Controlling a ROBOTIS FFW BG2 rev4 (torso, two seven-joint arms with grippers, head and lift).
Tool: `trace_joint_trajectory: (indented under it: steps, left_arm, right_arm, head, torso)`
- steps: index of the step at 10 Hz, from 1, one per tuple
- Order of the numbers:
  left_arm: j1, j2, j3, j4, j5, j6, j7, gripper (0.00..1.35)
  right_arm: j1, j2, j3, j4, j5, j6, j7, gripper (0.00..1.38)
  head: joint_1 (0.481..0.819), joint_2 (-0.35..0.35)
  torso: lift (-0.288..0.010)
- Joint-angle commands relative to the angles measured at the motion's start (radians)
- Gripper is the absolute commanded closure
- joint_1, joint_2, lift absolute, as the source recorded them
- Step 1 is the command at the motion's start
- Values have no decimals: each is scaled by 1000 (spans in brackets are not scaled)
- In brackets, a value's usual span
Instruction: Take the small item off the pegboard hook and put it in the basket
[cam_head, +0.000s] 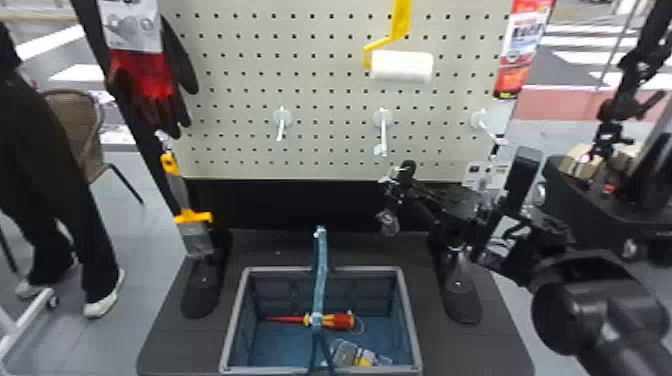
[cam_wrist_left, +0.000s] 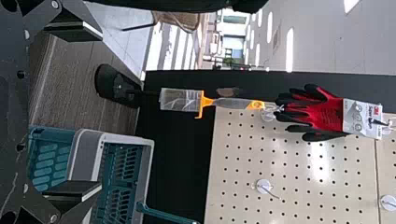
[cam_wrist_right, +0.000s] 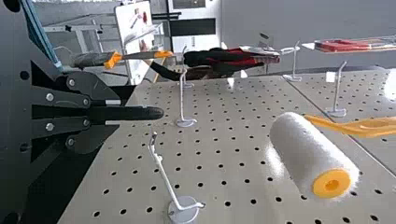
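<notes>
Pegboard (cam_head: 327, 131), pale, behind | right gripper (cam_wrist_right: 160, 113) narrow, seemingly pinching item (cam_head: 389, 222) | left gripper (cam_wrist_left: 100, 111) wide | carry needed slow lowering — item inside basket (cam_head: 280, 270), clear of handle (cam_head: 321, 265) — before release

Can pick out dark lettering and small round pictures on the pale card (cam_head: 131, 25) attached to the red-and-black gloves (cam_head: 144, 75), seen in the head and left wrist views alike. Can also see bold dark characters on the white part of the red-and-white packet (cam_head: 522, 45) by the pegboard's (cam_head: 325, 125) right edge. Perhaps bears print too, on the small white card (cam_head: 472, 172) under the rightmost hook (cam_head: 479, 120). Cannot read any word or number with certainty.
</notes>
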Motion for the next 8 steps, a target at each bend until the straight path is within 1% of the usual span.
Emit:
trace_joint_trajectory:
  steps: [1, 3, 5, 6, 8]
  left_arm:
    - [2, -2, 1, 0, 0, 0, 0, 174]
    - [0, -2, 1, 0, 0, 0, 0, 174]
    - [2, -2, 1, 0, 2, 0, 0, 174]
    - [2, -2, 1, 0, 0, 2, -1, 174]
    - [2, -2, 0, 0, 2, 3, 0, 174]
  right_arm:
    - [61, 10, -48, -56, 3, 13, -8, 1202]
    - [142, 34, -117, -118, 8, 28, -23, 1202]
    - [220, 66, -183, -162, 13, 38, -37, 1202]
    - [241, 77, -198, -169, 11, 41, -39, 1202]
    - [265, 92, -198, -172, -3, 44, -43, 1204]
  head:
    - [549, 0]
    - [549, 0]
    - [549, 0]
    - [549, 0]
    - [549, 0]
  torso:
    - [-100]
    - [-100]
    - [-100]
    - [-100]
    - [-100]
